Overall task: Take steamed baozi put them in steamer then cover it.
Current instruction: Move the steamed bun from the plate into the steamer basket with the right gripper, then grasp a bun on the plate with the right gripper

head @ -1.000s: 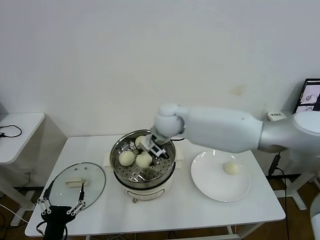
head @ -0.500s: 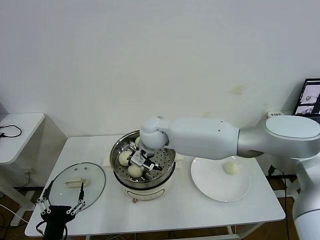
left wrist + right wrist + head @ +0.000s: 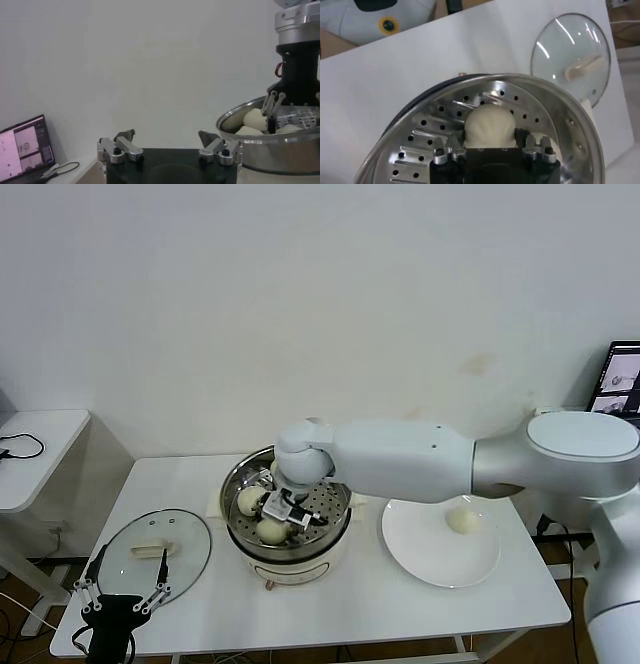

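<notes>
We are finding the right gripper standing inside the steamer, jaws spread around the bun resting on its tray, while the last bun is lying right of the steamer, nearer this arm.

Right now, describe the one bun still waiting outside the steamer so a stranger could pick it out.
Start at the shiny round stainless-steel steamer in the middle of the white table. On the robot's right of it lies a flat round white plate. The small creamy-white bun alone on that plate is the one; the others sit inside the steamer.
</notes>
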Controlling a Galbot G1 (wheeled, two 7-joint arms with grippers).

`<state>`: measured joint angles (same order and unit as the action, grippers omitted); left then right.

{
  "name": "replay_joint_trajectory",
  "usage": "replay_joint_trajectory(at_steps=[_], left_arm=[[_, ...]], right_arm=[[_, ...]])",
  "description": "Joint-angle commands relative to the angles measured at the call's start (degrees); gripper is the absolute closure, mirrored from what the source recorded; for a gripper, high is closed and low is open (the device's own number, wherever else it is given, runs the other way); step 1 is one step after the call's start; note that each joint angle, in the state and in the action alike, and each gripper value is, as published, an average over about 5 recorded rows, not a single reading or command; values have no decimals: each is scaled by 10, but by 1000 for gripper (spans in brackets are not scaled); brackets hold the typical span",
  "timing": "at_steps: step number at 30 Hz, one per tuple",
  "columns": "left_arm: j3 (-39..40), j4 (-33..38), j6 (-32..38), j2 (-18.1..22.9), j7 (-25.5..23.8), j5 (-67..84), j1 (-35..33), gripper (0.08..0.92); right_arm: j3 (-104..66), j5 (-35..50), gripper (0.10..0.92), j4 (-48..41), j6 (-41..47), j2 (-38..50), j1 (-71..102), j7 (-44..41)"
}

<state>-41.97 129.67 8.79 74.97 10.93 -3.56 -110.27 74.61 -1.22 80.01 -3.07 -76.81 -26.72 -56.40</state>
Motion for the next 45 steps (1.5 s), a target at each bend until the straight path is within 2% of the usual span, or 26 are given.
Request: replay_joint_trajectory(at_steps=[1,7,13,22,26,32,38,45], left_arm=[[1,0,0,-1,-1,0,2,177],[2,0,-1,-4,-2,1,5,177],[1,-1,-2,-10,-3,1,9,177],[4,-8,-3,-24,-5,5,16,177],[12,-11,-6,-28,-7,4,26,177],[22,-21,-7,-32,-8,3,37,177],[26,-22,-6,-31,-8,1,37,177],[23,-21,-6,-30,-8,-1,29,177]], right_arm=[[-6,-2,217,1,-11,7,-24,-4],[-27,19,203,6,-3,36,-46,-2],[-60,61,203,7,45,99,-59,-7],[-87,132,203,64,187,286,-58,-22],[-100,121,203,107,224,384,-36,-28],[-105,52,203,139,236,502,22,-18],[-144,-3,203,122,227,540,104,-6],[-255,-34,203,69,218,529,252,6]])
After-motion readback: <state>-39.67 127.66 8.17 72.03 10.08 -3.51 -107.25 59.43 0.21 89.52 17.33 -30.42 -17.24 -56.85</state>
